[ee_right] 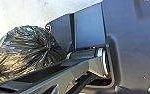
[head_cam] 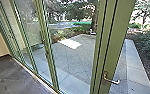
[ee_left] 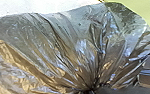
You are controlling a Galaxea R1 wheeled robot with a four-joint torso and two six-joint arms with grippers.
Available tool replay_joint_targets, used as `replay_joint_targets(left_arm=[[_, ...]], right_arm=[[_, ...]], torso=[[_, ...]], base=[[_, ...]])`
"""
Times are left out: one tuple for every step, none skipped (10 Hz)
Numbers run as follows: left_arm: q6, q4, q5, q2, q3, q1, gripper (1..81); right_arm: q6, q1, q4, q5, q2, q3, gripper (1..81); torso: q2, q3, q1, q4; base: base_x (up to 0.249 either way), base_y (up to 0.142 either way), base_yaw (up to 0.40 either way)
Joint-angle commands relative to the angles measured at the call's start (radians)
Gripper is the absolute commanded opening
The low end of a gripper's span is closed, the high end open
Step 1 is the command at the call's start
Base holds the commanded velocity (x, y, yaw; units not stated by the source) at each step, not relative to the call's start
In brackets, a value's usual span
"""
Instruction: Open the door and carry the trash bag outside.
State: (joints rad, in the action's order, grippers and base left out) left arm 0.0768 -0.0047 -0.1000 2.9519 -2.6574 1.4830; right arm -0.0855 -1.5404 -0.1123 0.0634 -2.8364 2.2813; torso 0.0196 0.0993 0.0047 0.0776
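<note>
A green-framed glass door [head_cam: 111,47] stands at the right of the head view, its lever handle [head_cam: 112,80] low on the frame. Whether it is ajar I cannot tell. The dark, shiny trash bag [ee_left: 73,50] spreads large in the left wrist view, its folds drawn together into a tight neck at my left gripper [ee_left: 93,90], which is shut on it. In the right wrist view the same bag [ee_right: 23,50] is bunched up beside the robot's own dark body and jointed bar. The state of my right gripper cannot be made out.
Green-framed glass panels [head_cam: 44,42] run along the left above a floor sill. Dark indoor flooring [head_cam: 13,77] lies on the near side. Beyond the glass are a paved yard [head_cam: 76,57], a tree trunk [head_cam: 94,20] and bushes [head_cam: 147,45] at the right.
</note>
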Motion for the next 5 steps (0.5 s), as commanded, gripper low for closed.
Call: replay_joint_targets(left_arm=[[-0.002,-0.006,0.052,-0.014,0.024,-0.036,1.0],[-0.003,-0.008,0.056,-0.013,0.025,-0.036,1.0],[-0.002,-0.006,0.056,-0.011,0.025,-0.036,1.0],[0.000,-0.005,0.056,-0.010,0.025,-0.036,1.0],[0.001,-0.003,0.056,-0.006,0.025,-0.036,1.0]], right_arm=[[0.000,0.009,-0.001,-0.001,0.286,-0.388,81.1],[-0.002,0.012,-0.007,0.025,0.361,-0.484,81.1],[-0.002,0.013,-0.006,0.027,0.409,-0.543,81.1],[-0.002,0.013,-0.006,0.036,0.467,-0.609,81.1],[-0.003,0.013,-0.012,0.055,0.518,-0.655,81.1]], torso=[[0.000,0.000,0.000,0.000],[0.000,0.000,0.000,0.000],[0.000,0.000,0.000,0.000],[0.000,0.000,0.000,0.000],[0.000,0.000,0.000,0.000]], base=[[0.000,0.000,0.000],[0.000,0.000,0.000],[0.000,0.000,0.000],[0.000,0.000,0.000],[0.000,0.000,0.000]])
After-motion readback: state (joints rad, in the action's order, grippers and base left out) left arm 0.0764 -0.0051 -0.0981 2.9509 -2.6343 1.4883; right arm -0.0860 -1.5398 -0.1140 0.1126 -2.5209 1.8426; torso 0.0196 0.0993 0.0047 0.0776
